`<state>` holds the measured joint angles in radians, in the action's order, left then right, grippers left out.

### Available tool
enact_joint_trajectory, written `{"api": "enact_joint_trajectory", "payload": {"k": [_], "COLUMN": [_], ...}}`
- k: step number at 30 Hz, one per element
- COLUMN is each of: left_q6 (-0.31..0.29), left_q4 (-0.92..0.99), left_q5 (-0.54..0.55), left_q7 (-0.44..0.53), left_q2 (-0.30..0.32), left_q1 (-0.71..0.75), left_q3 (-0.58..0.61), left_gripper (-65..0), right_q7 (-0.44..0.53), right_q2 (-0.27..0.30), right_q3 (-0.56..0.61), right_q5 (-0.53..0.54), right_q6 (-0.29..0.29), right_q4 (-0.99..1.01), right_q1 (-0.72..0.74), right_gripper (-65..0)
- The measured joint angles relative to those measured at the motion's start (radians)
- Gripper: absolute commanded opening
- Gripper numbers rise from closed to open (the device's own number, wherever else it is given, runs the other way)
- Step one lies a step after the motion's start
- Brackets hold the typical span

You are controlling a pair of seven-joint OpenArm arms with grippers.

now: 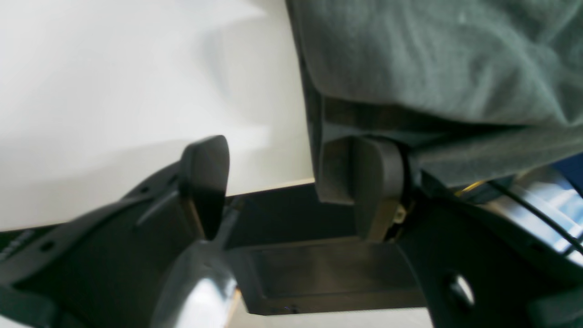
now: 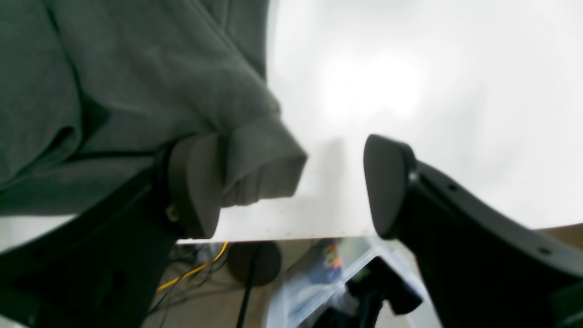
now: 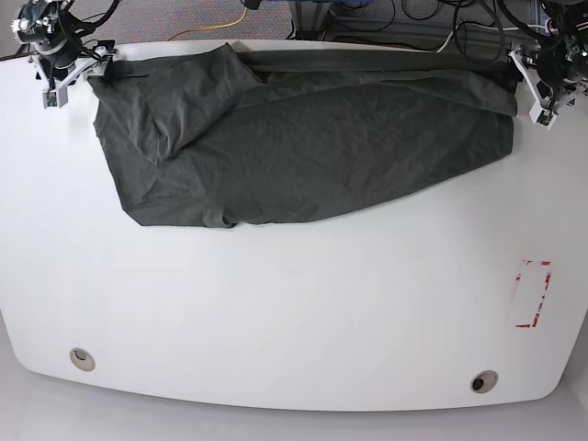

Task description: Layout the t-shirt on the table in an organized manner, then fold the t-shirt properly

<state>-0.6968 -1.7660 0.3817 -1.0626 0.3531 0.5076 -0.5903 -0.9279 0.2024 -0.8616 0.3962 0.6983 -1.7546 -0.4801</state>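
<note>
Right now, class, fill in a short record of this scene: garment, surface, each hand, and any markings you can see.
garment: t-shirt, dark grey-green, wrinkled, spread lengthwise along the far edge
surface: table, glossy white
left hand: open, at the shirt's corner, one finger against the cloth
right hand: open, a cloth corner lying beside one finger
markings: red tape rectangle; two grommet holes

Both arms reach to the far side, one at eleven o'clock, the other at one o'clock. The left gripper (image 1: 291,182) has its jaws spread wide, one dark pad (image 1: 378,182) at three o'clock, the other at nine. The right gripper (image 2: 291,182) also stands parted, its fingers (image 2: 387,182) well apart, nothing pinched between them.
</note>
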Motion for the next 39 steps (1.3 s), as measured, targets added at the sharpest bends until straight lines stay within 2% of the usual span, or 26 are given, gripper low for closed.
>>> {"api": "enact_joint_trajectory", "payload": {"k": [3, 6, 10, 15, 19, 23, 27, 33, 39], "left_q6": [-0.001, -0.003, -0.003, -0.001, -0.001, 0.0, 0.0, 0.0, 0.0], "left_q4": [-0.035, -0.068, -0.093, -0.123, -0.12, -0.12, -0.121, -0.119, -0.088], "left_q5": [0.008, 0.014, 0.014, 0.004, 0.005, 0.011, 0.005, 0.0, -0.001], "left_q7": [-0.014, -0.088, -0.148, -0.167, -0.225, -0.277, -0.285, -0.301, -0.299], "left_q2": [0.0, 0.001, 0.019, 0.027, 0.022, 0.021, 0.008, -0.055, -0.08], "left_q1": [-0.012, -0.047, -0.105, -0.189, -0.294, -0.407, -0.484, -0.525, -0.542], "left_q3": [0.0, 0.0, -0.019, -0.082, -0.084, -0.083, -0.084, -0.082, -0.084], "left_gripper": [-23.5, -23.6, -23.6, -23.6, -23.9, -24.0, -24.0, -24.0, -24.2], "right_q7": [0.002, -0.009, -0.089, -0.109, -0.121, -0.108, -0.107, -0.113, -0.044], "right_q2": [0.0, 0.001, 0.0, 0.003, 0.029, 0.066, 0.091, 0.136, 0.174], "right_q3": [0.0, 0.005, 0.005, 0.017, 0.09, 0.178, 0.233, 0.265, 0.338], "right_q5": [0.003, 0.004, 0.002, 0.001, -0.008, -0.011, -0.011, -0.031, -0.031], "right_q6": [0.001, 0.001, 0.001, 0.001, -0.001, 0.001, 0.002, -0.01, -0.01], "right_q4": [-0.048, -0.09, -0.143, -0.175, -0.159, -0.075, 0.071, 0.299, 0.46], "right_q1": [0.003, 0.003, 0.031, 0.116, 0.216, 0.33, 0.435, 0.56, 0.622], "right_gripper": [-19.0, -19.0, -19.0, -19.0, -19.0, -19.0, -19.0, -19.0, -19.3]}}
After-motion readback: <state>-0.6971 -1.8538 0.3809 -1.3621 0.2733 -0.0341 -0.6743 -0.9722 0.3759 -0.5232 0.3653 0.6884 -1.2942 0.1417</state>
